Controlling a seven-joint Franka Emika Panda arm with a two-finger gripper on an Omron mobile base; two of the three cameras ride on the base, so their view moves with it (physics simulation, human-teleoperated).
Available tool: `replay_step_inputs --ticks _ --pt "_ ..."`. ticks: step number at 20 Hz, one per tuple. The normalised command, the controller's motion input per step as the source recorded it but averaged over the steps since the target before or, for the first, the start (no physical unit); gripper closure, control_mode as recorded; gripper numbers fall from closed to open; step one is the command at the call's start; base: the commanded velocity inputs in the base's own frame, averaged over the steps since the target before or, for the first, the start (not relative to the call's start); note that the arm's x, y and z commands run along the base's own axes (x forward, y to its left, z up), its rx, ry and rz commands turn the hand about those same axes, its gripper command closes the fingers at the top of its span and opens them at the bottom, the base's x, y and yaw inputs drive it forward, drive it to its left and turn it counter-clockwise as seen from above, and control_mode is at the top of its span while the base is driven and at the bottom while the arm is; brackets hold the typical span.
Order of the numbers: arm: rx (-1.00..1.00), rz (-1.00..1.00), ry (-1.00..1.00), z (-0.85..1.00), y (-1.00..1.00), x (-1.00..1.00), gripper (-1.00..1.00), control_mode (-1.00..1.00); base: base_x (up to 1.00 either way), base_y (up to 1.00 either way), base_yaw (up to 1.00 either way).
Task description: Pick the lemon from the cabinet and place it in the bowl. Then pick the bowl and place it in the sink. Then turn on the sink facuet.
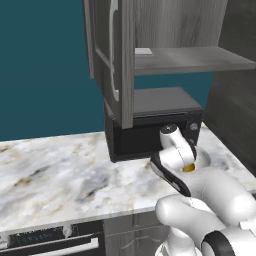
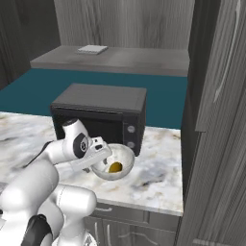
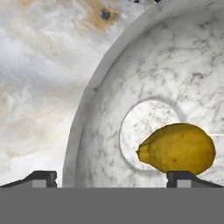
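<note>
The lemon (image 3: 177,148) lies in the bottom of the white speckled bowl (image 3: 131,78), which stands on the marble counter in front of the microwave. In the right base view the lemon (image 2: 115,167) shows inside the bowl (image 2: 127,154); in the left base view the lemon (image 1: 188,168) and a bit of the bowl (image 1: 204,159) peek out behind my wrist. My gripper (image 3: 111,178) is open and low over the bowl's near rim, one fingertip outside the wall, the other inside beside the lemon. The gripper (image 2: 103,153) holds nothing. The cabinet (image 1: 175,30) hangs above with its door (image 1: 117,60) open. The sink and faucet are out of view.
A black microwave (image 2: 101,115) stands right behind the bowl, under the cabinet's lower shelf. A flat white item (image 2: 92,49) lies on a shelf. The open cabinet door (image 2: 216,96) rises at the right. A stove front (image 1: 50,240) sits below the counter (image 1: 60,175) at the left.
</note>
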Motion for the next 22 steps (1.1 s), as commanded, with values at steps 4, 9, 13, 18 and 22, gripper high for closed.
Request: replay_step_inputs --ticks 4,9,13,18,22 --pt "0.0 0.01 0.0 -0.61 -0.04 0.0 -1.0 -1.0 0.0 0.0 0.0" --pt "0.0 0.02 0.0 -0.55 -0.06 0.0 1.0 -1.0 0.0 0.0 0.0" --pt "0.0 0.01 0.0 -0.26 -0.09 -0.06 1.0 -1.0 0.0 0.0 0.0" --pt "0.0 0.0 0.0 -0.04 -0.01 -0.07 1.0 -1.0 0.0 0.0 0.0" --pt "0.0 0.0 0.05 0.37 -0.01 -0.44 1.0 -1.0 0.0 0.0 0.0"
